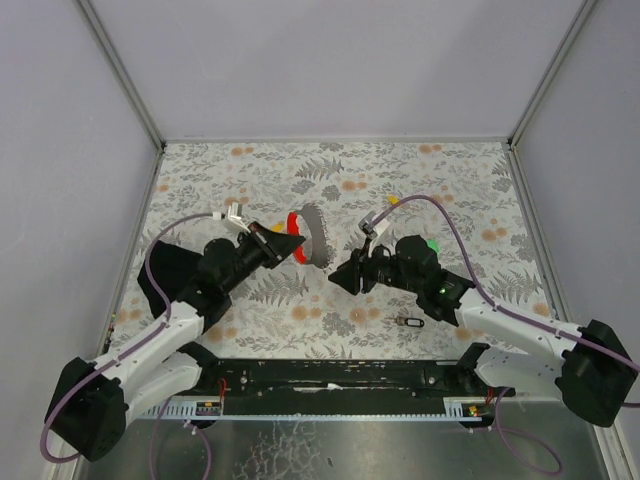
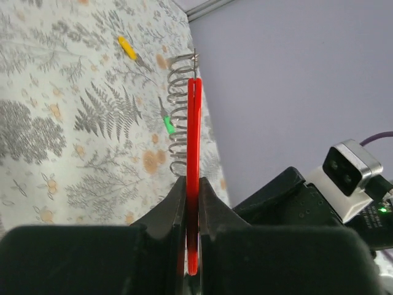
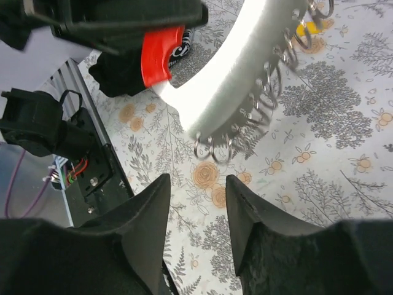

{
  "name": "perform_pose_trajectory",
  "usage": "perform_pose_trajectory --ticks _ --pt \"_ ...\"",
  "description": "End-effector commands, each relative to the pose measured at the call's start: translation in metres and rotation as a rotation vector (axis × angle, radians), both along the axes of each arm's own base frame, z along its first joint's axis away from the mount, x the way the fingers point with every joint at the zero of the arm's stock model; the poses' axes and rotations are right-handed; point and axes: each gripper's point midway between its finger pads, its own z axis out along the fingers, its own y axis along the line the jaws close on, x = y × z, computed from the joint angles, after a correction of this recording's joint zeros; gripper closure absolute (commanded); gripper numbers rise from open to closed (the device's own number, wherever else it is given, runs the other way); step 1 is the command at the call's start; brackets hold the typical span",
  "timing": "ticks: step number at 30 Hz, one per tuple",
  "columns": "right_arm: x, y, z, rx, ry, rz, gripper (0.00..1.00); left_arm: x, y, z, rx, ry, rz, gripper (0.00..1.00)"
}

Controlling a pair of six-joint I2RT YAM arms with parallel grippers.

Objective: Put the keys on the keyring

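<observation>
jaws of the left gripper [image 2: 192,200] pinch the curved red loop of the flat grey fan-shaped keyring [image 3: 233,80] above the floral worktop [image 1: 480,190]; right gripper [image 3: 198,184] jaws stand apart, empty. best to fetch the black-headed silver key [image 1: 410,322], holding the keyring level

The keyring [image 2: 194,141] pairs a smooth, glossy red plastic loop with a matt pale grey fan edged in shiny bare wire coils. The right gripper [image 3: 196,184] has fingers [image 3: 144,212] of matt black plastic, faintly grainy. The worktop [image 1: 250,170] wears a matt printed fern-and-flower covering. The yellow key [image 2: 127,47] has a smooth plastic head.
</observation>
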Motion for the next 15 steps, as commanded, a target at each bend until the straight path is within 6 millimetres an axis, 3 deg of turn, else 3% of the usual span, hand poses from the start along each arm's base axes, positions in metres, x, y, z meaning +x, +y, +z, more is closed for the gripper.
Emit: perform_pose_trajectory --ticks 1,8,15 --pt "-0.002 -0.010 0.011 -0.032 -0.132 0.020 0.50 -0.001 0.006 0.003 0.330 -0.107 -0.075 1.00" --pt "0.001 -0.028 0.015 -0.116 -0.273 0.044 0.44 -0.008 0.012 0.011 0.685 -0.183 -0.273 1.00" --pt "0.024 -0.055 0.020 -0.107 -0.374 0.001 0.43 -0.016 0.013 -0.001 0.896 -0.175 -0.514 1.00"
